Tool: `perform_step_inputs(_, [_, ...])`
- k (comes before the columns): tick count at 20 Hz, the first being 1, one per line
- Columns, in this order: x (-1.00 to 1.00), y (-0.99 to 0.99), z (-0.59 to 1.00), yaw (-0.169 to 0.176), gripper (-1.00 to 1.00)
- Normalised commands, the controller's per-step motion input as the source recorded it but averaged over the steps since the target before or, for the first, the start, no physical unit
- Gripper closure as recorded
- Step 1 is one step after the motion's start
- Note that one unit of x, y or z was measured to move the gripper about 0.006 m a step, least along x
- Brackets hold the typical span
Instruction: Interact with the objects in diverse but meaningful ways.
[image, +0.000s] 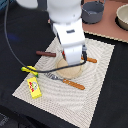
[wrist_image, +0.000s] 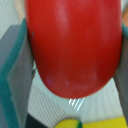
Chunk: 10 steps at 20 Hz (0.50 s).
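Closest to the wrist camera, a smooth, glossy red round toy fruit (wrist_image: 75, 47) fills almost the whole view and is clamped between the two grey finger pads (wrist_image: 17, 75) of the gripper (wrist_image: 75, 60), which are closed against its sides and hold nothing else. Beneath the fruit, a strip of pale woven placemat (wrist_image: 75, 102) is seen, and at the edge of that view a bit of yellow with a green tip, probably the yellow toy banana (wrist_image: 92, 122), is glimpsed. In the exterior view, the white arm's gripper (image: 70, 56) is seen low over a round tan plate (image: 70, 70) near the middle of the placemat (image: 97, 90); the fruit itself is hidden there by the hand. A wooden-handled fork (image: 67, 81) lies just beside the plate toward the camera, and a wooden-handled knife (image: 90, 59) on its far side. Nearer the exterior view's left, the banana (image: 29, 70) and a yellow rectangular box with red marks (image: 34, 87) are set at the mat's edge, with a brown sausage (image: 46, 53) farther back. The step in hand is judged to be carrying or setting down the fruit. A round, slick body is best lowered slowly and vertically, released only once contact is made, so that rolling off the plate is avoided. A grey pot (image: 92, 12) stands farthest back.
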Motion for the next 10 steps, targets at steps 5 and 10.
perform_step_inputs(5, [0.06,0.85,0.73,-0.046,1.0])
perform_step_inputs(10, [0.16,0.86,0.81,-0.038,1.0])
